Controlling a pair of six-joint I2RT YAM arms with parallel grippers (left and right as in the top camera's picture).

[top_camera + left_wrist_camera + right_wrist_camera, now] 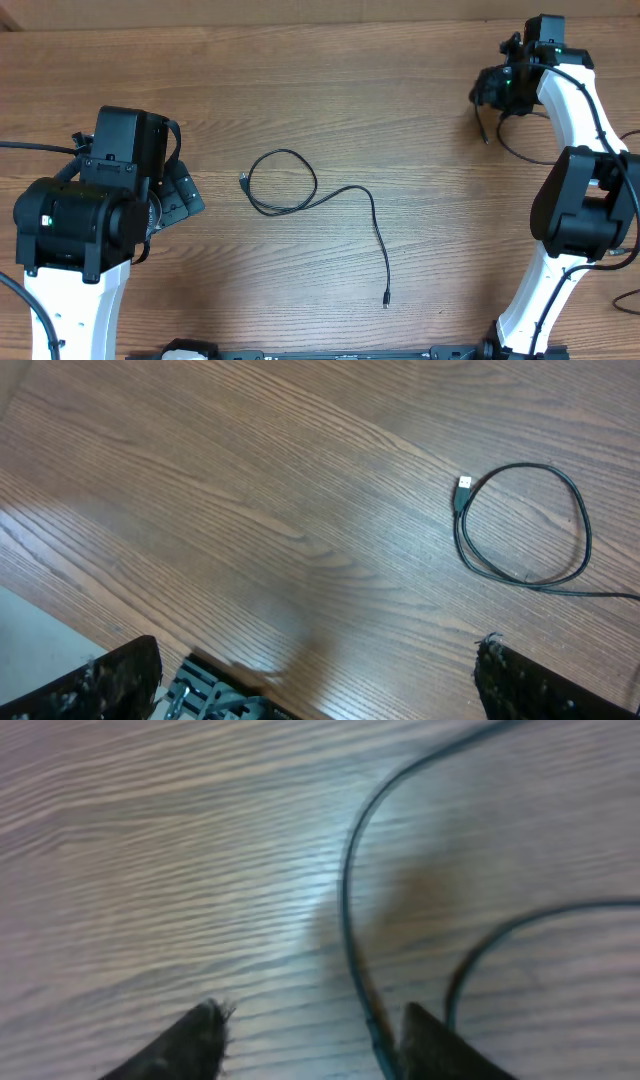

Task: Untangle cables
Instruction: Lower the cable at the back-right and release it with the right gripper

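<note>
A thin black cable lies loose near the middle of the wooden surface; one end curls into an open loop, the rest trails towards the near edge and ends in a small plug; nothing touches it. The left wrist view shows the same loop with a silver-tipped plug resting just beside its own strand.

The left gripper sits near that loop, to its left, but apart from it; its jaws stand wide apart around bare wood in its own camera.

The right gripper is low at the far right corner, over a second cable, well apart from the first. Up close, two strands of this cord curve across the grain; one runs down between the fingertips, close against the inner side of the finger on the right of the picture; whether it touches is too blurred to tell. These jaws are partly apart; wood shows between them, and they are not clamped on the strand.
</note>
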